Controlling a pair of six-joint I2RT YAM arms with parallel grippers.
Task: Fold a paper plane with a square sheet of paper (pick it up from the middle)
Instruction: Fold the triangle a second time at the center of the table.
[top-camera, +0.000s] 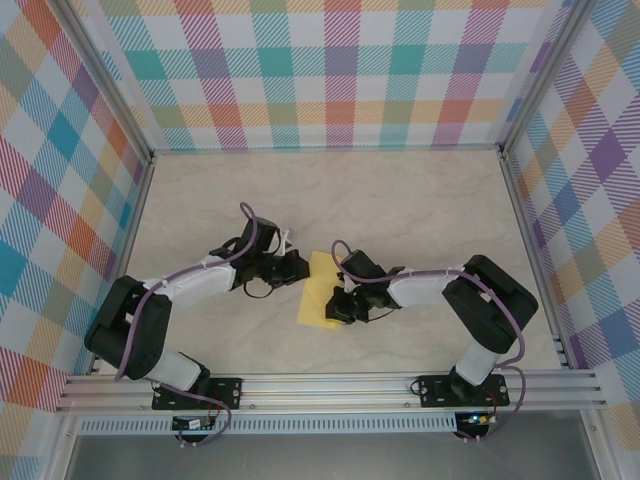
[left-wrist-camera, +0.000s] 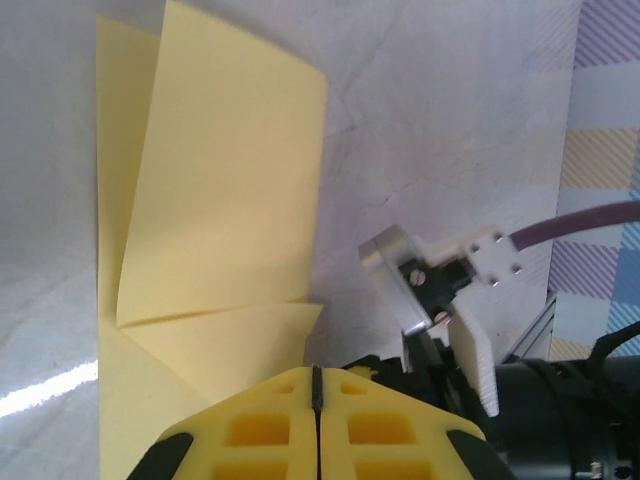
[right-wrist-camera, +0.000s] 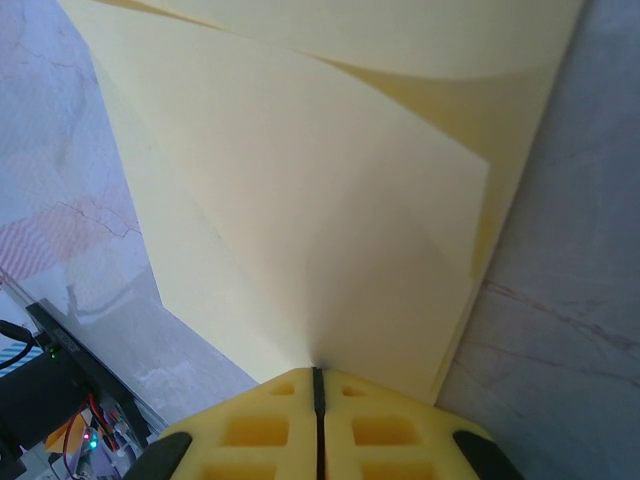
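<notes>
The pale-yellow sheet of paper (top-camera: 318, 290) lies on the table between the two arms, partly folded into overlapping flaps. In the left wrist view the folded paper (left-wrist-camera: 220, 190) shows a raised flap and a crease. My left gripper (left-wrist-camera: 317, 372) is shut, its tip in the air above the paper's left edge, with nothing seen between its fingers. In the top view the left gripper (top-camera: 297, 268) sits at the sheet's left edge. My right gripper (right-wrist-camera: 317, 372) is shut on the paper (right-wrist-camera: 320, 200), which fans out from its tip. The right gripper (top-camera: 338, 303) is over the sheet's lower right.
The marbled tabletop (top-camera: 400, 210) is ringed by plaid walls and an aluminium frame (top-camera: 330, 385) at the front. The right arm's silver and white wrist hardware (left-wrist-camera: 440, 285) and its purple cable (left-wrist-camera: 580, 225) sit close to my left gripper.
</notes>
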